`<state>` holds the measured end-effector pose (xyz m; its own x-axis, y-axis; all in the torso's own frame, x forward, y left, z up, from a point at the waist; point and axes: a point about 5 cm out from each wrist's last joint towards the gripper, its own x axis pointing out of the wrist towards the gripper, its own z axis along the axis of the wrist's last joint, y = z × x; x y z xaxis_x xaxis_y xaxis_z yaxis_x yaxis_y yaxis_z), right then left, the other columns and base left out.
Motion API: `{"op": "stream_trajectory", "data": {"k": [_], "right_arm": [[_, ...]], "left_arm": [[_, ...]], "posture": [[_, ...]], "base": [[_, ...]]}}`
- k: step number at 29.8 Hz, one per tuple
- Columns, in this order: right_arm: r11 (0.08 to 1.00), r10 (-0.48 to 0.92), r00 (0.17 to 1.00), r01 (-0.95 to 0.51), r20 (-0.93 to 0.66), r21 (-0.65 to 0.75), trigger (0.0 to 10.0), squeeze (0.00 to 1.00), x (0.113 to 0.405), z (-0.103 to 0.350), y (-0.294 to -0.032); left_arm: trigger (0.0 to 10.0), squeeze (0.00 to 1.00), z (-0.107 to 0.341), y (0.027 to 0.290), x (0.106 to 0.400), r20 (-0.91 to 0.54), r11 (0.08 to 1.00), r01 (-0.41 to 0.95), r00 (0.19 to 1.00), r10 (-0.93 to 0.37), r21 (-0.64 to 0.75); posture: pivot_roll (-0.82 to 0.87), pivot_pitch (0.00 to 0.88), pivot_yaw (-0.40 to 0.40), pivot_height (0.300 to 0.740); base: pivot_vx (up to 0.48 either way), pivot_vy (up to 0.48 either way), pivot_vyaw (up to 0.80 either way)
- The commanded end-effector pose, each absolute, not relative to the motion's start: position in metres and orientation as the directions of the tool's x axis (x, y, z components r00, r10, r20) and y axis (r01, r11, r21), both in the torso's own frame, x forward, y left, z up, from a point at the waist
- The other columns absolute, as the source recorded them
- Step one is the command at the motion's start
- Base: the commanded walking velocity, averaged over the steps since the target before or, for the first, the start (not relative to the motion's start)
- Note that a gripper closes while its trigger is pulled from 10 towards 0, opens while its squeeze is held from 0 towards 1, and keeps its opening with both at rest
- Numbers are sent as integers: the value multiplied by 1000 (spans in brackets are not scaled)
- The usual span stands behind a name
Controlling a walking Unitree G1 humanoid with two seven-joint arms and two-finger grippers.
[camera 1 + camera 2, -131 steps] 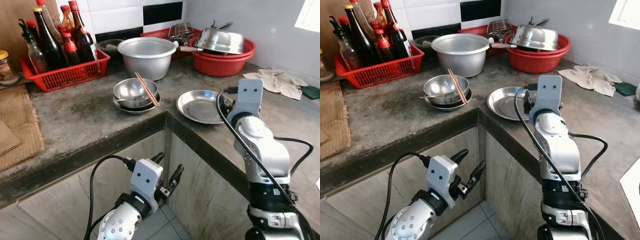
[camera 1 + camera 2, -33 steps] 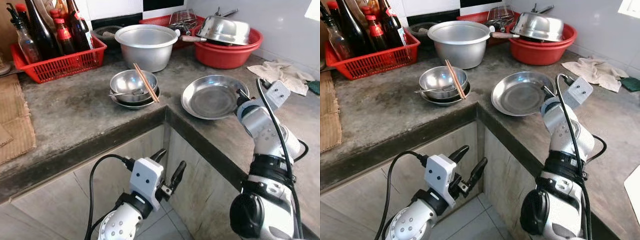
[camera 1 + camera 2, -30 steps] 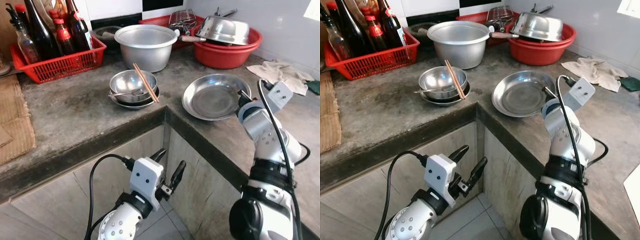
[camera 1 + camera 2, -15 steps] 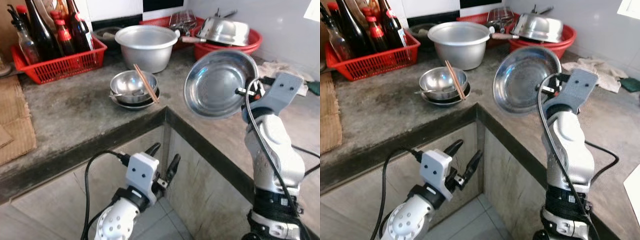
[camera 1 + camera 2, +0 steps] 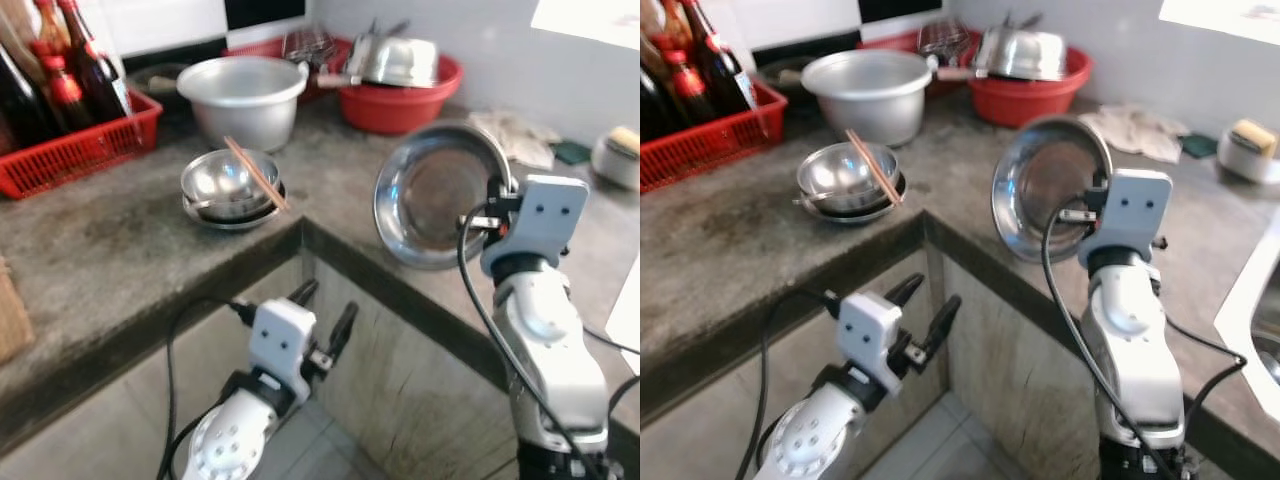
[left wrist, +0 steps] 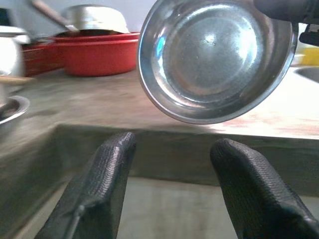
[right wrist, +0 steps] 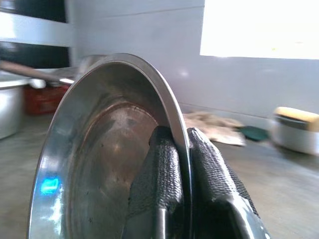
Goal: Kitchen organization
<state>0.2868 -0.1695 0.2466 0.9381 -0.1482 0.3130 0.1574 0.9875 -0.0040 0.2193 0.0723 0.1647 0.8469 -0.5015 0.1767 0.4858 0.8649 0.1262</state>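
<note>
A round steel plate [image 5: 435, 195] hangs tilted on edge above the counter corner, its hollow side facing left. My right gripper [image 7: 180, 164] is shut on the plate's rim, one finger on each side. My left gripper [image 5: 322, 315] stands open, low in front of the cabinet below the counter edge, with nothing between its fingers [image 6: 107, 174]. The plate [image 6: 214, 57] also shows in the left wrist view. Stacked steel bowls [image 5: 230, 187] with chopsticks [image 5: 256, 172] across them sit on the counter to the left.
A large aluminium pot [image 5: 243, 98] stands behind the bowls. A red basket of bottles [image 5: 70, 135] is at the back left, a red basin [image 5: 400, 95] holding a steel pan at the back. A cloth [image 5: 1135, 130] and a small container [image 5: 1247, 145] lie to the right, by a sink [image 5: 1255, 310].
The view has swung to the right, bringing the sink and container into sight. The plate, lifted off the counter a second ago, stays held on edge in my right gripper.
</note>
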Motion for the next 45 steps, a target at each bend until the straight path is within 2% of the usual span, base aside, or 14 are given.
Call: {"op": "stream_trajectory", "data": {"k": [1,20,22,26,27,32,40,41,42,43,45], "right_arm": [[980,-182,915,199,361,-10,0,0,281,253,-176],[974,-179,839,226,514,-30,0,0,277,289,-176],[974,-178,839,224,514,-28,0,0,277,289,-175],[976,-169,853,216,493,-40,0,0,278,283,-174],[976,-167,857,214,487,-41,0,0,278,281,-173],[980,-158,863,197,480,-33,0,0,278,280,-169],[979,-149,872,196,466,-54,0,0,280,276,-167],[978,-152,873,201,464,-59,4314,0,280,276,-167],[977,-154,873,206,463,-62,4314,0,280,275,-167],[976,-155,874,207,461,-64,10000,0,281,275,-167],[976,-160,878,209,452,-62,10000,0,281,273,-167]], "left_arm": [[10000,0,164,67,219,174,855,504,837,-519,124],[10000,0,165,69,222,181,848,507,829,-529,156],[10000,0,166,69,222,183,847,505,829,-529,163],[10000,0,168,68,226,173,852,517,835,-523,82],[10000,0,168,69,228,163,859,498,844,-511,117],[10000,0,165,69,226,161,856,504,841,-517,115],[10000,0,166,73,228,161,872,473,858,-488,124],[10000,0,166,73,228,162,872,474,857,-489,125],[10000,0,166,73,228,164,871,475,856,-490,127],[10000,0,166,73,228,163,869,476,855,-493,132],[10000,0,166,72,227,162,866,473,853,-496,164]], "posture": [[143,75,-21,740],[136,60,-1,740],[136,58,-1,740],[138,65,-5,740],[139,67,-5,740],[138,70,-5,740],[141,76,-9,740],[141,76,-12,740],[141,76,-12,740],[141,77,-9,740],[140,77,-11,740]], "base": [[0,0,-788],[0,14,-788],[0,0,-788],[73,168,-786],[0,446,-781],[0,460,-781],[0,0,-742],[0,0,0],[0,0,0],[0,0,0],[0,0,0]]}}
